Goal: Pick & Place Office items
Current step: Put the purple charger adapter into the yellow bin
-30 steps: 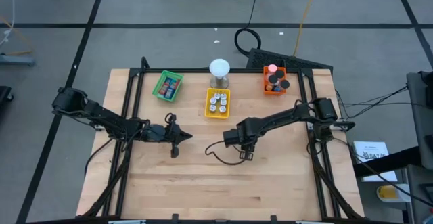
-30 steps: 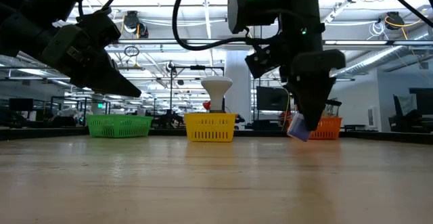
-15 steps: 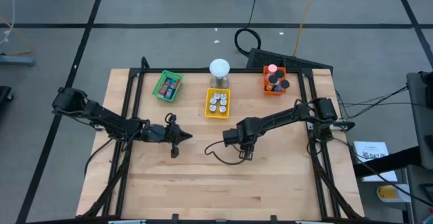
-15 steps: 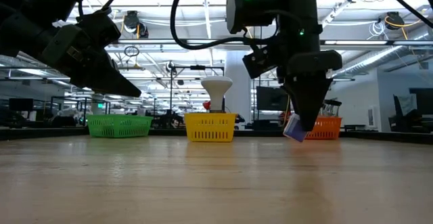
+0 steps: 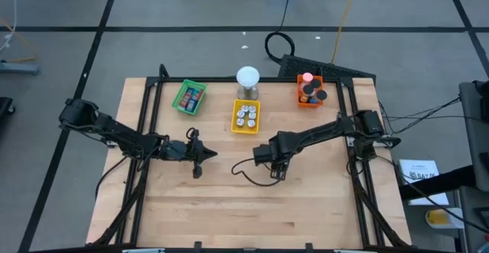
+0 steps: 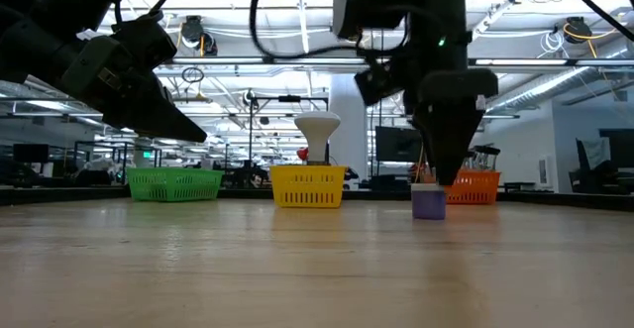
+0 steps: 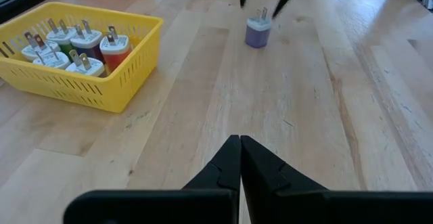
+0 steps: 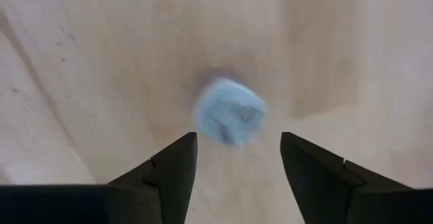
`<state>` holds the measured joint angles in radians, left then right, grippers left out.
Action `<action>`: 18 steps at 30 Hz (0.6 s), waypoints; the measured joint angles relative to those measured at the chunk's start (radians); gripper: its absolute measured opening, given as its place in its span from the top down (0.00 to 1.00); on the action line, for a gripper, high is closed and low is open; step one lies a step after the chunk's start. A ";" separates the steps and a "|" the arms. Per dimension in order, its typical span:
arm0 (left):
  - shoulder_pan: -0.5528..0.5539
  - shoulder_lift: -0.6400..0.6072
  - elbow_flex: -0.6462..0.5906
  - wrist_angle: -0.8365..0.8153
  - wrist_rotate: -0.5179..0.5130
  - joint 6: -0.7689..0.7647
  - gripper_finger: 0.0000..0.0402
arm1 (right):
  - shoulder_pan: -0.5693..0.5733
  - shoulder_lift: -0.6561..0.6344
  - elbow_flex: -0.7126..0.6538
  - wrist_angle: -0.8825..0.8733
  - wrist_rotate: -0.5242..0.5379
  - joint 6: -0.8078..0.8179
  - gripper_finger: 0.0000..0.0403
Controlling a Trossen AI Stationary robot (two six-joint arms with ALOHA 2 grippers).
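One small purple plug adapter (image 6: 428, 202) stands upright on the bare table, prongs up, at 5 o'clock from the yellow tray (image 5: 246, 117). Right gripper (image 6: 441, 174) hangs just above it, fingers apart; left gripper (image 7: 239, 158) waits pressed together. Probably light, rigid and smooth; grip its flat sides.

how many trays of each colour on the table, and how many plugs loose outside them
green tray: 1
yellow tray: 1
orange tray: 1
loose plug: 1
total: 4
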<state>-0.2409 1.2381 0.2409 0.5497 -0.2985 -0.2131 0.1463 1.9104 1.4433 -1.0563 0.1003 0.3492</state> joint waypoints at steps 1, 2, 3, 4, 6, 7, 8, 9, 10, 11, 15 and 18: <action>0.000 0.000 0.000 0.000 0.000 0.000 0.99 | 0.006 -0.014 0.000 -0.008 0.026 0.006 0.47; 0.000 0.000 0.000 -0.001 0.000 -0.003 0.99 | 0.013 -0.029 0.000 -0.013 0.051 0.016 0.46; 0.000 0.000 0.000 -0.002 0.000 -0.005 0.99 | 0.019 -0.046 0.000 -0.016 0.067 0.033 0.44; -0.002 0.000 0.000 -0.003 0.000 -0.006 0.99 | 0.026 -0.062 -0.008 -0.010 0.079 0.059 0.42; -0.004 0.000 0.000 -0.003 0.000 -0.005 0.99 | 0.034 -0.094 -0.033 0.027 0.079 0.122 0.40; -0.004 0.000 0.000 -0.003 0.000 -0.003 0.99 | 0.034 -0.109 -0.047 0.051 0.078 0.159 0.38; -0.004 0.000 0.000 -0.003 0.000 -0.002 0.99 | 0.034 -0.123 -0.063 0.072 0.078 0.200 0.37; -0.004 0.000 0.000 -0.003 0.000 -0.003 0.99 | 0.033 -0.132 -0.075 0.088 0.078 0.238 0.36; -0.004 0.000 0.000 -0.003 0.000 -0.003 0.99 | 0.032 -0.136 -0.090 0.103 0.078 0.268 0.35; -0.004 0.000 0.000 -0.003 0.000 -0.003 0.99 | 0.031 -0.136 -0.103 0.115 0.071 0.290 0.35; -0.003 0.000 0.000 -0.003 0.000 -0.005 0.99 | 0.024 -0.130 -0.155 0.191 0.027 0.337 0.36; -0.003 0.000 0.000 -0.003 0.000 -0.004 0.99 | 0.017 -0.118 -0.194 0.260 0.025 0.346 0.37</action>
<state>-0.2443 1.2378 0.2405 0.5465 -0.2981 -0.2173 0.1635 1.7921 1.2498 -0.7964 0.1250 0.6953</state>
